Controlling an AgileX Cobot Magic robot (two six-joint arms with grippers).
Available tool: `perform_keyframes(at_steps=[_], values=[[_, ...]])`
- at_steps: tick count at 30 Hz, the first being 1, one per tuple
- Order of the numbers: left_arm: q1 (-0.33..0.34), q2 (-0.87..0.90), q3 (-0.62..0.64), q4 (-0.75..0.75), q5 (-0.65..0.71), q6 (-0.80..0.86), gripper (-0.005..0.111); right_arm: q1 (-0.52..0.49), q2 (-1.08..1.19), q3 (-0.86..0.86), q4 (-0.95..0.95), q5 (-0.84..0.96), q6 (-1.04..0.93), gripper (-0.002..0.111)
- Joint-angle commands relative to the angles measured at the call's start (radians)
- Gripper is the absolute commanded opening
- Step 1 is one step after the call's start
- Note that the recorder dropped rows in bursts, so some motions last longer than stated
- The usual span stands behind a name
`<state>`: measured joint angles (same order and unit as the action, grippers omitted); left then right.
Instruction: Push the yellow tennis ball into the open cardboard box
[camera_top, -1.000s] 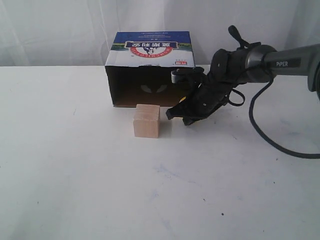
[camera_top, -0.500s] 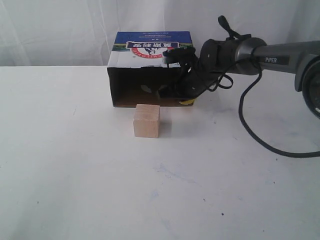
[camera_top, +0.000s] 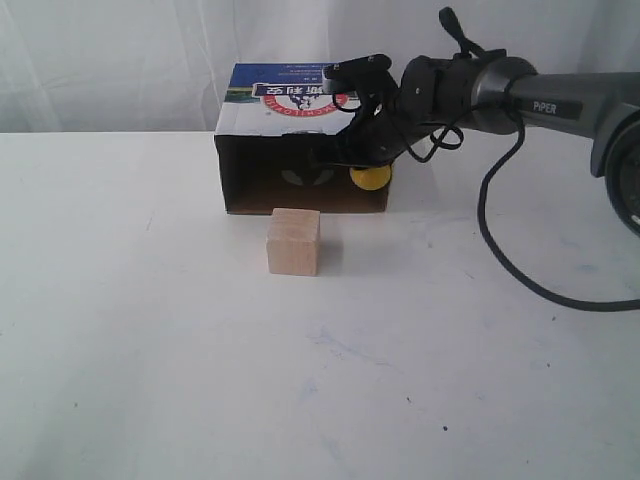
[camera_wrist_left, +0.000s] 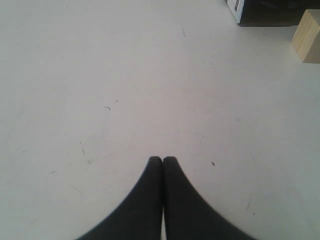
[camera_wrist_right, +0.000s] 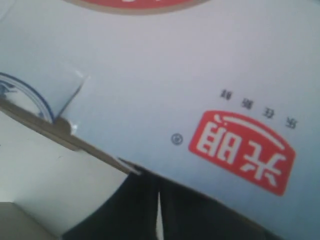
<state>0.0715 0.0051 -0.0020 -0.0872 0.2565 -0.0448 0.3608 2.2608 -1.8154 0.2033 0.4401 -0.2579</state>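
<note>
Yellow tennis ball (camera_top: 371, 178) sits at the right end of the open cardboard box (camera_top: 300, 100) mouth, probably just inside. Box long axis runs left-right, opening faces the exterior camera, printed face up. Right gripper (camera_top: 330, 158) just above the ball, fingers pressed together, empty. Left gripper (camera_wrist_left: 162, 160) clenched over the table (camera_wrist_left: 100, 75). Wooden cube (camera_top: 293, 241) just before the box.

Grey right arm (camera_top: 575, 100) (white PiPER lettering), black right end effector (camera_wrist_right: 156, 181), loose black cable (camera_top: 479, 212).
</note>
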Motion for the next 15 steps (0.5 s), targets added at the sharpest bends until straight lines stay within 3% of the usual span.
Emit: perform_keyframes(at_steps=[1, 15], values=[[-0.004, -0.005, 0.002, -0.011, 0.0, -0.001, 0.0, -0.023, 0.025, 0.002, -0.044, 0.011, -0.008, 0.0], [-0.004, -0.005, 0.002, -0.011, 0.0, -0.001, 0.0, -0.021, 0.044, 0.0, -0.037, 0.094, -0.008, 0.0]])
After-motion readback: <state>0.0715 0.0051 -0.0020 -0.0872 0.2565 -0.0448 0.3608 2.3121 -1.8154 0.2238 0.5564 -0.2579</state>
